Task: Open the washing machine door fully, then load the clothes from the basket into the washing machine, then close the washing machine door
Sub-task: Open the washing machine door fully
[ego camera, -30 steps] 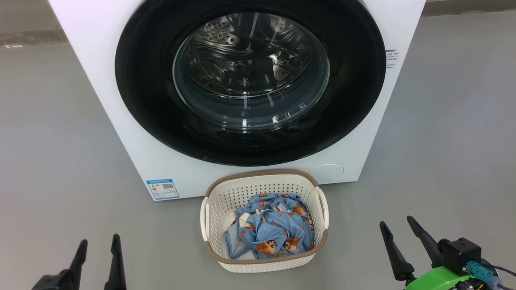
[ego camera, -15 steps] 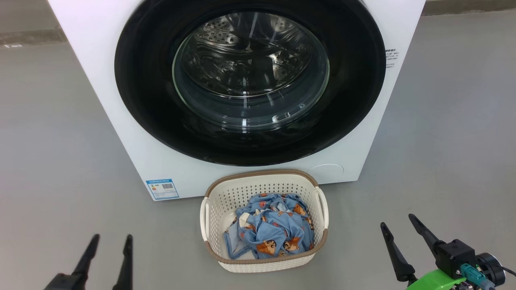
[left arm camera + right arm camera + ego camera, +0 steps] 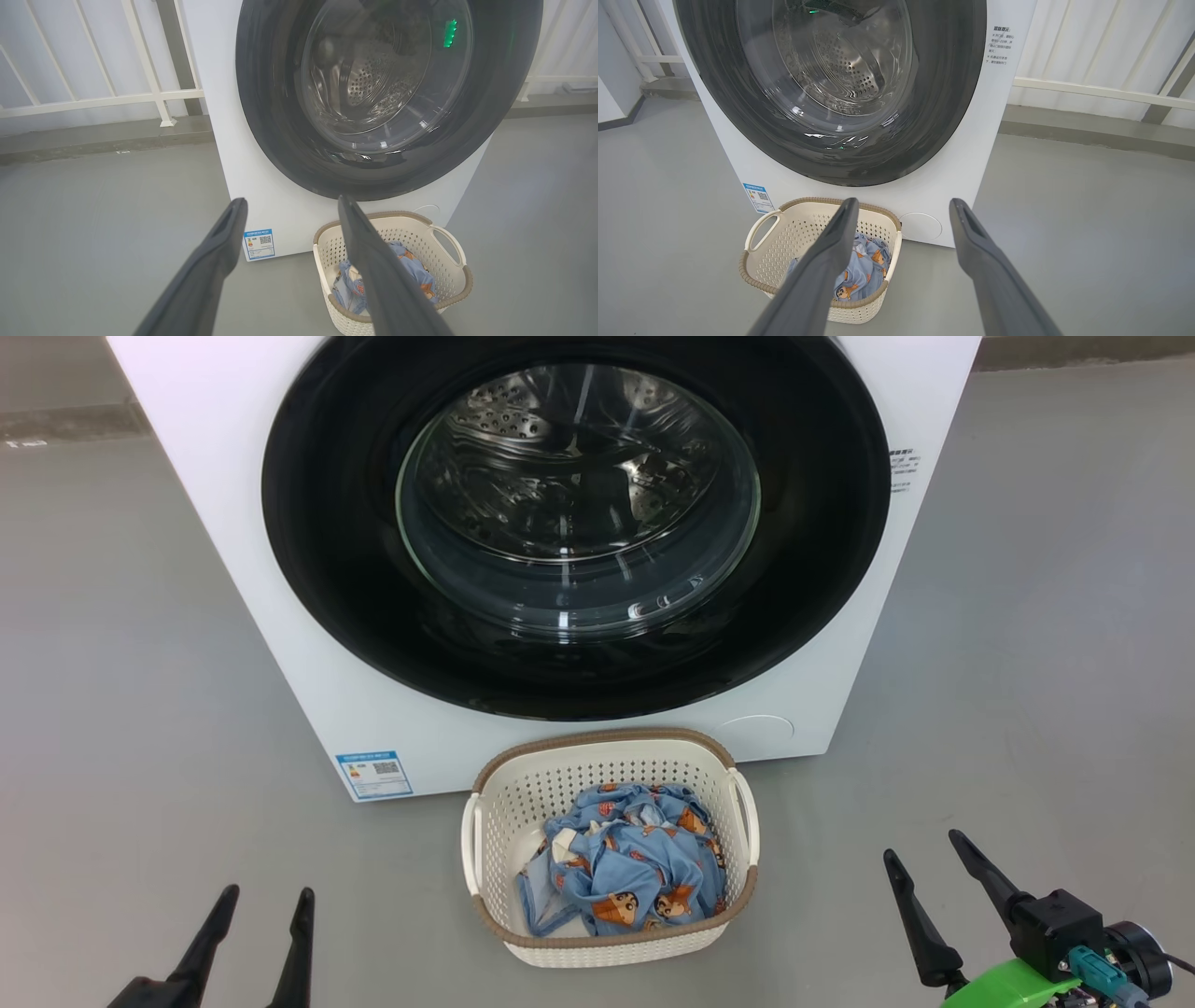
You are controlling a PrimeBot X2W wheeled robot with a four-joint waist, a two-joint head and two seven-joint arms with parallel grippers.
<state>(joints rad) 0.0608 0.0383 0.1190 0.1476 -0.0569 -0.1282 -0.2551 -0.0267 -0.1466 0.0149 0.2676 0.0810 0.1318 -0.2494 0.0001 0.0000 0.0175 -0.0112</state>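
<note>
The white washing machine (image 3: 224, 523) stands ahead with its round black-rimmed door (image 3: 812, 569) flush against the front, the steel drum visible through the glass. On the floor before it sits the cream basket (image 3: 611, 767) holding the blue printed clothes (image 3: 625, 877). My left gripper (image 3: 266, 901) is open at the lower left, well left of the basket. At the lower right my right gripper (image 3: 924, 863) is open too, right of the basket. Both are empty. The wrist views show the door (image 3: 280, 140) (image 3: 952, 116), basket (image 3: 448, 252) (image 3: 784, 238) and clothes (image 3: 416, 270) (image 3: 864, 275) beyond my spread fingers.
Grey floor (image 3: 1027, 663) lies open on both sides of the machine. A blue label (image 3: 373, 775) sits at the machine's lower left corner. White railings (image 3: 93, 98) (image 3: 1101, 88) run behind the machine along a low kerb.
My left gripper has moved right and slightly lower in the head view. My right gripper has shifted a little and turned. Door, basket and clothes are unchanged.
</note>
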